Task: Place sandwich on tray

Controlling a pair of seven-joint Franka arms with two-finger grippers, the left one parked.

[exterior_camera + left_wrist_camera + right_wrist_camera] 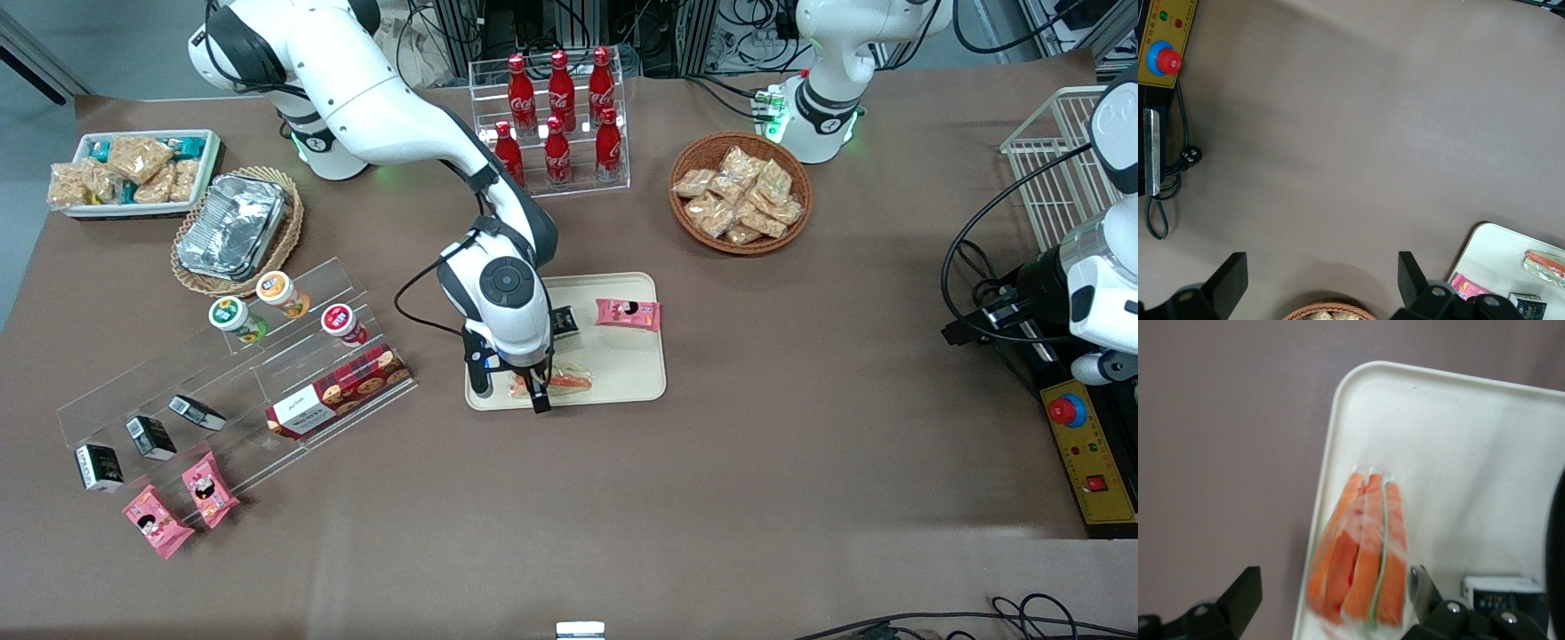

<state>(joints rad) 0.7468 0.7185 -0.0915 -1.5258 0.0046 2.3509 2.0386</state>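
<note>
Resting on the tray (636, 369), at its front edge near the bench's middle: the sandwich (569, 380), wrapped, orange and green layers showing. Gripper (511, 394) directly above it, fingers (1245, 597) spread wide, one on either side of the wedge, not pinching it. Farther back on the same tray: black packet (564, 320), pink snack packet (628, 313).

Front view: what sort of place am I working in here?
Likely a lab mock-up of a snack shop: cola bottles in a clear rack, stepped shelf of snacks, emergency-stop box. The gripper hangs over the sandwich on the tray, jaws open.
</note>
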